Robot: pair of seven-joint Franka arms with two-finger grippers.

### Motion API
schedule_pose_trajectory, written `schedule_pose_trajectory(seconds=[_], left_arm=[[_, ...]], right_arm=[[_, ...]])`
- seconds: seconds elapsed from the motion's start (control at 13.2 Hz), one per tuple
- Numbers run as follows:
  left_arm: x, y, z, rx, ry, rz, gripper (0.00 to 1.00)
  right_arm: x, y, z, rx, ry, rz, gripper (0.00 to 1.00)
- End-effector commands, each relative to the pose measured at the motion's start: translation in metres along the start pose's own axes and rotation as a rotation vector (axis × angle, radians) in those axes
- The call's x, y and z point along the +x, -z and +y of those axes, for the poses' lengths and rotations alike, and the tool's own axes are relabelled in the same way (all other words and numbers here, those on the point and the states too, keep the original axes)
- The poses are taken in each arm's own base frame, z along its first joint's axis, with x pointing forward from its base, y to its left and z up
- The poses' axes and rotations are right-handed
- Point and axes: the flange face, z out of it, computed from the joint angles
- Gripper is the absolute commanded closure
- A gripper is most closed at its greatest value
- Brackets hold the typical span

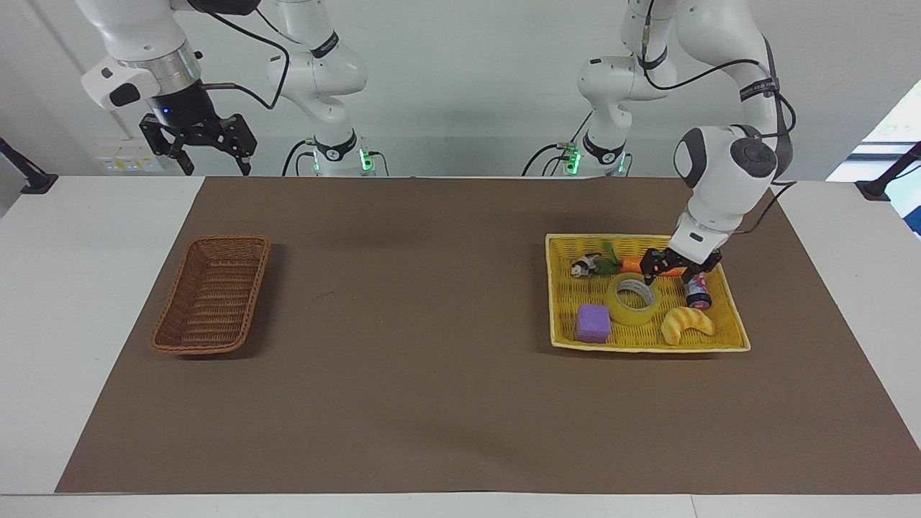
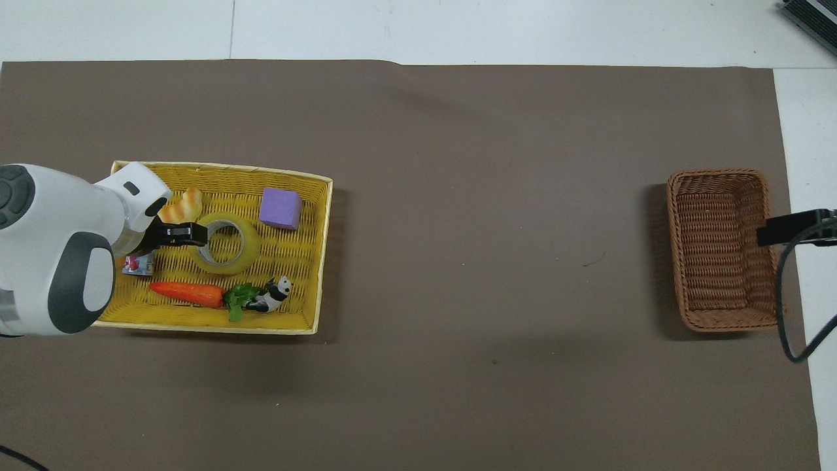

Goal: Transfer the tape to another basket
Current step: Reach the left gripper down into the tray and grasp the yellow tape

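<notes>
The tape (image 1: pixel 633 300) (image 2: pixel 225 244), a translucent yellow roll with a pale core, lies flat in the middle of the yellow basket (image 1: pixel 647 347) (image 2: pixel 320 261). My left gripper (image 1: pixel 668 277) (image 2: pixel 189 233) is just above that basket, open and holding nothing. It hangs over the edge of the roll that faces the left arm's end of the table, partly covering the carrot. The dark-brown wicker basket (image 1: pixel 169 309) (image 2: pixel 673 248) stands at the right arm's end with nothing in it. High above the table's edge by that basket, my right gripper (image 1: pixel 209 147) (image 2: pixel 794 227) waits open.
Around the tape in the yellow basket lie a carrot (image 2: pixel 186 294), a panda figure (image 1: pixel 586 265), a purple cube (image 1: pixel 593 323), a croissant toy (image 1: pixel 687 324) and a small jar (image 1: pixel 696 293). A wide stretch of brown mat (image 1: pixel 432 324) separates the two baskets.
</notes>
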Motion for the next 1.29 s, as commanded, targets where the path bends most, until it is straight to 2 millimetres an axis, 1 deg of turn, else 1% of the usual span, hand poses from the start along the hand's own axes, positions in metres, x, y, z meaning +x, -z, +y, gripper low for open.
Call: schedule_pose_trajectory(seconds=[0.0,0.08,0.15,0.23,0.3,0.38,0.45,0.61,0.91,0.98,1.06,1.14,1.21], left_arm=[[-0.002,-0.007,-0.007,-0.006,0.022,0.017,0.38],[-0.002,-0.017,-0.007,-0.005,0.021,0.003,0.42],[-0.001,-0.021,-0.004,-0.006,0.018,0.009,0.43],[-0.002,-0.030,-0.002,-0.005,0.014,0.001,0.43],[-0.002,-0.032,-0.001,-0.005,0.014,-0.002,0.45],[-0.002,-0.033,-0.001,-0.005,0.012,0.001,0.45],[-0.003,-0.033,-0.001,-0.005,0.014,0.004,0.51],[-0.003,-0.034,0.000,-0.005,0.012,0.001,1.00],[0.001,-0.029,0.000,-0.005,0.012,-0.002,1.00],[0.005,-0.021,0.002,-0.006,0.012,0.010,1.00],[0.007,-0.008,-0.001,-0.006,0.012,-0.003,1.00],[0.014,0.017,-0.005,-0.006,0.012,-0.015,1.00],[0.021,0.047,-0.004,-0.006,0.017,-0.037,1.00]], right_arm=[[-0.002,-0.005,0.000,0.009,0.030,0.007,0.00],[-0.002,-0.005,-0.002,0.009,0.033,0.007,0.00],[-0.003,-0.006,-0.003,0.011,0.035,0.001,0.00],[-0.004,-0.005,-0.003,0.011,0.038,-0.004,0.00],[-0.005,-0.006,-0.003,0.011,0.045,-0.008,0.00],[-0.004,-0.007,-0.003,0.011,0.052,-0.008,0.00],[-0.004,-0.006,-0.003,0.011,0.055,-0.007,0.00],[-0.004,-0.006,-0.002,0.011,0.053,-0.005,0.00],[-0.004,-0.006,-0.003,0.011,0.055,-0.005,0.00],[-0.004,-0.006,-0.003,0.011,0.055,-0.004,0.00],[-0.004,-0.006,-0.003,0.011,0.053,-0.005,0.00],[-0.004,-0.006,-0.003,0.011,0.052,-0.007,0.00],[-0.004,-0.006,-0.006,0.037,0.047,-0.005,0.00]])
